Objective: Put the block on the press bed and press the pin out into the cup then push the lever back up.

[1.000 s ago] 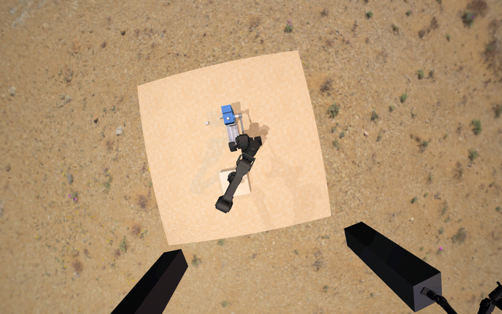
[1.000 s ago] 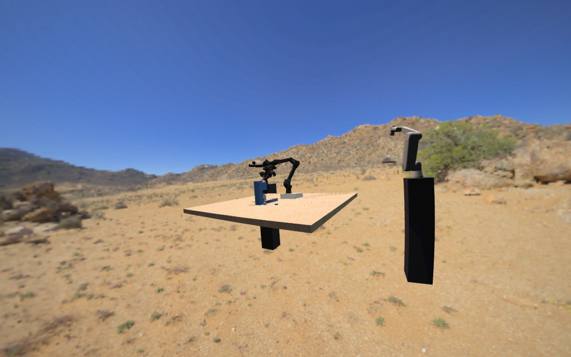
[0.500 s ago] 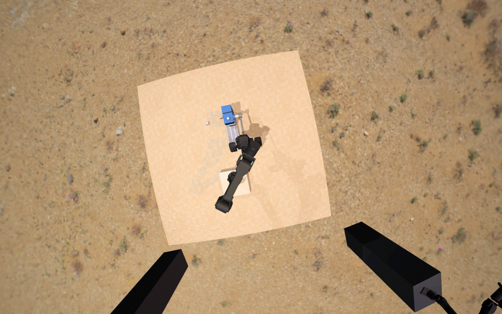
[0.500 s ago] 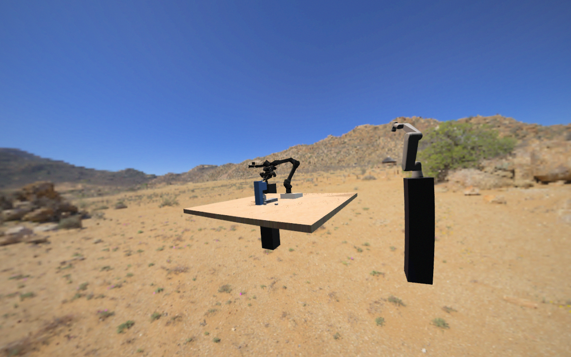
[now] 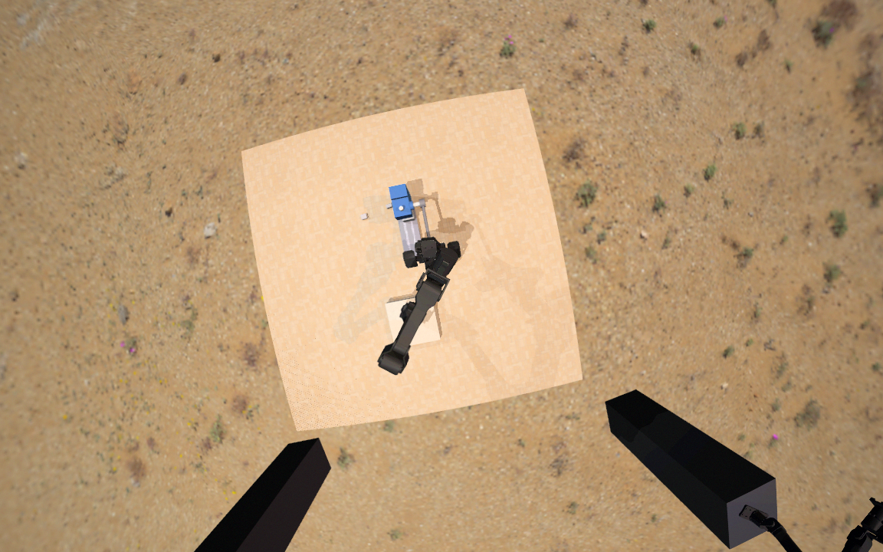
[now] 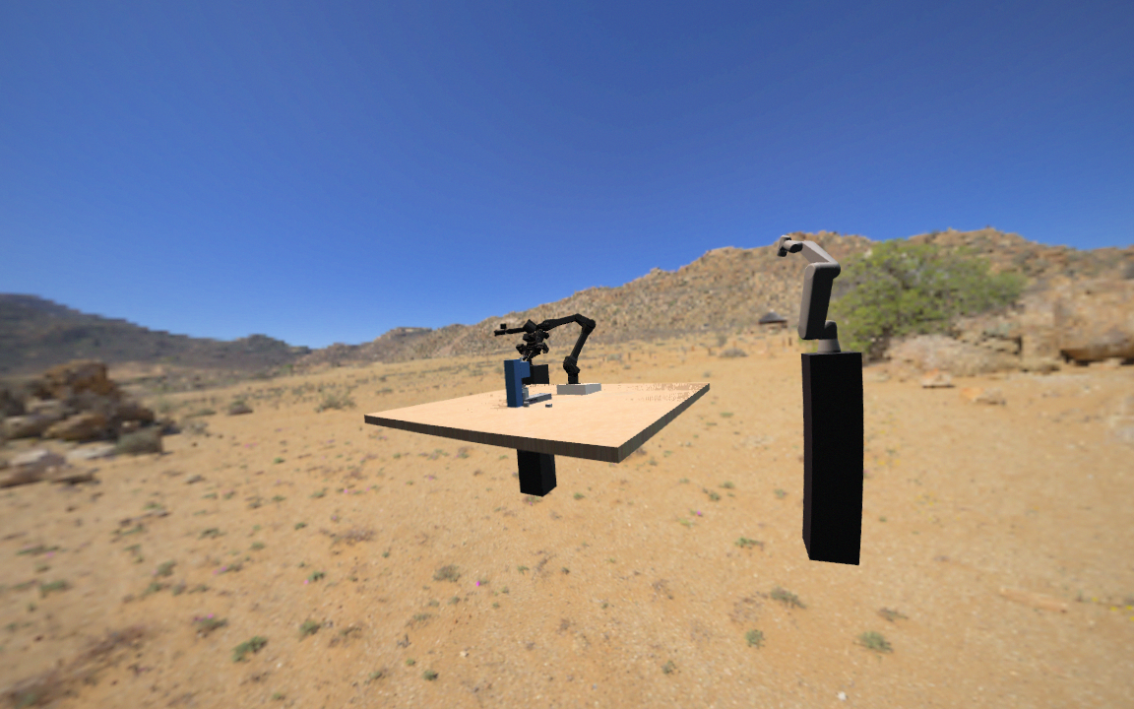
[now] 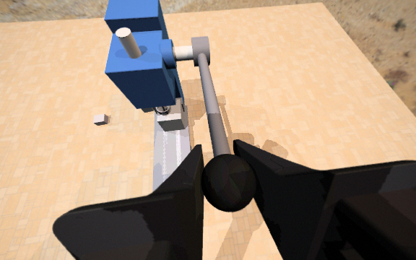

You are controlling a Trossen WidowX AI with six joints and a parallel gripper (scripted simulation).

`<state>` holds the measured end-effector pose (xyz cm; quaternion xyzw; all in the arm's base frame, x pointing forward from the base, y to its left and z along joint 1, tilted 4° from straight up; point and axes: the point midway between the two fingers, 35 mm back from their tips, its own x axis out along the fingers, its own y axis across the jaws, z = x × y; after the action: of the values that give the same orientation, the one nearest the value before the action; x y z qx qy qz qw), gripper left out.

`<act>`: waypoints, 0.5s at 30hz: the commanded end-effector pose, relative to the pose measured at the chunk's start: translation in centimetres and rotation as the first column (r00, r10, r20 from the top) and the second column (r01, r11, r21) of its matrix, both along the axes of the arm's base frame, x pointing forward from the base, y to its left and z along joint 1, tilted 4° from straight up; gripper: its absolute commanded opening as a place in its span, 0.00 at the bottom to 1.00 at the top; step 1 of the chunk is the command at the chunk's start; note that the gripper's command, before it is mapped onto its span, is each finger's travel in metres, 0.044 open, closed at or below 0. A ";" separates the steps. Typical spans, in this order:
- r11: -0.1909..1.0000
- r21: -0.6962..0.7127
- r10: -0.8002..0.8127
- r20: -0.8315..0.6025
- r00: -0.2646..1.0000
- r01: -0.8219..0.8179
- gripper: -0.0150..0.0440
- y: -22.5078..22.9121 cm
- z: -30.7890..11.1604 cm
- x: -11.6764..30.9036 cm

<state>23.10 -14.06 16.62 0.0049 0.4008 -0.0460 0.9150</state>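
Ball [image 7: 229, 183], round and black, is gripped between the two fingers of the claw [image 7: 217, 146] [image 6: 533, 354]. It is fixed to the end of the grey lever [image 7: 209, 97] [image 5: 425, 219], and in the wrist view the lever is pointed down toward six o'clock from its grey hub [image 7: 201, 50]. The hub is joined at three o'clock to the blue press [image 7: 139, 87] [image 5: 400, 202] [image 6: 515, 383]. A pale rod [image 7: 130, 41] is seen poking up from the top of the press. The pale block [image 7: 173, 120] is set on the long grey bed [image 7: 166, 155] [image 5: 408, 236] [image 6: 538, 397], partly hidden by the blue head. A dark ring [image 7: 162, 109] can be seen at the top of the block, but it cannot be told if the pin is right under the punch. At nine o'clock from the block, well apart from it, a small pale cube [image 7: 100, 119] [image 5: 363, 216] [image 6: 548, 405] is set on the bench [image 7: 49, 72] [image 5: 500, 171] [image 6: 553, 422]. In the top view, the press is placed at twelve o'clock from the pale base [image 5: 431, 336] [image 6: 578, 388] of the black arm [image 5: 424, 302] [image 6: 584, 330]. The bed is partly covered by the arm there.
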 end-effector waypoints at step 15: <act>1.000 0.005 -0.005 -0.020 1.000 0.005 0.25 0.0 -1.7 -0.4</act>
<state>22.90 -14.07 15.80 0.0061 0.4023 -0.0464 0.9143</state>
